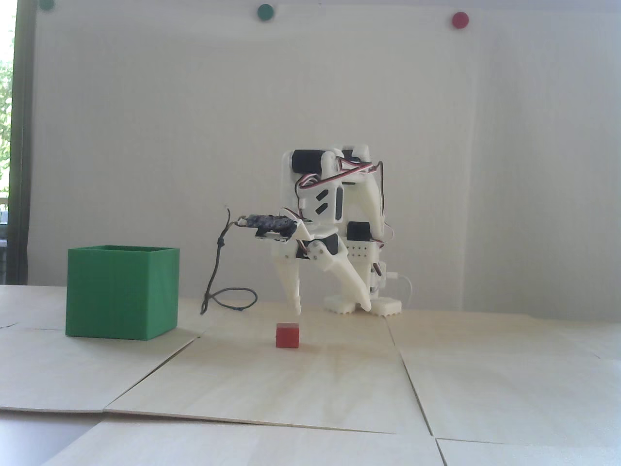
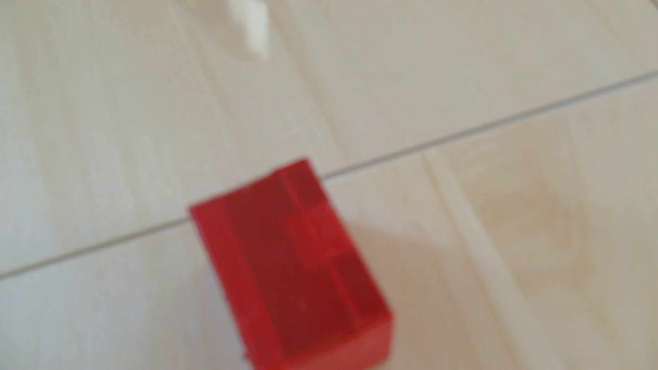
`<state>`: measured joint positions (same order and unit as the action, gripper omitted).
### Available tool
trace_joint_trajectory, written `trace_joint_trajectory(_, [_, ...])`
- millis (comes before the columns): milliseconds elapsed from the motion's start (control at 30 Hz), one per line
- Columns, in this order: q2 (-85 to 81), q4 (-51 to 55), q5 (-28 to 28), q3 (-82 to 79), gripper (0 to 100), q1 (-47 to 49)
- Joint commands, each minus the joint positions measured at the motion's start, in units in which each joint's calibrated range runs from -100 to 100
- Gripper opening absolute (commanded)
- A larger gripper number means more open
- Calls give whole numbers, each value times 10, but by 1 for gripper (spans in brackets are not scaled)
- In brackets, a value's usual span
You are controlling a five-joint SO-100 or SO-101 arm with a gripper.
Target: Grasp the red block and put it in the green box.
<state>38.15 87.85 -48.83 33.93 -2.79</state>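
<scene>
right now the white arm [image 1: 335,213] stands at the back of the pale wooden counter [image 1: 485,369] in the fixed view, folded forward with its pincer [image 1: 332,308] pointing down and its two fingers spread wide apart, holding nothing. one fingertip [image 1: 297,306] hangs just above and slightly behind the red block [image 1: 287,335], apart from it, while the other finger slants off to the right in that view, toward the arm's base. the red block sits flat on the counter, close to a seam between two wooden panels. the green box [image 1: 122,292] stands upright on the counter well to the left of the block in the fixed view, its open top facing up; what lies inside cannot be seen from this angle. a dark cable [image 1: 228,296] droops from the wrist and loops on the counter between the box and the arm. in the blurred wrist view the red block [image 2: 295,270] fills the lower middle, lying beside a panel seam, and a white fingertip [image 2: 254,25] shows at the top edge, clear of the block. on the wall behind are two green dots [image 1: 265,11] and one red dot [image 1: 460,20].
</scene>
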Motion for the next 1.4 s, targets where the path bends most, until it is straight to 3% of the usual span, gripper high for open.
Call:
trace_joint_trajectory(0, [-34,-37,4,40,43,2])
trace_joint_trajectory(867, [-23,-121,15,42,43,3])
trace_joint_trajectory(1367, [-25,-33,17,37,43,7])
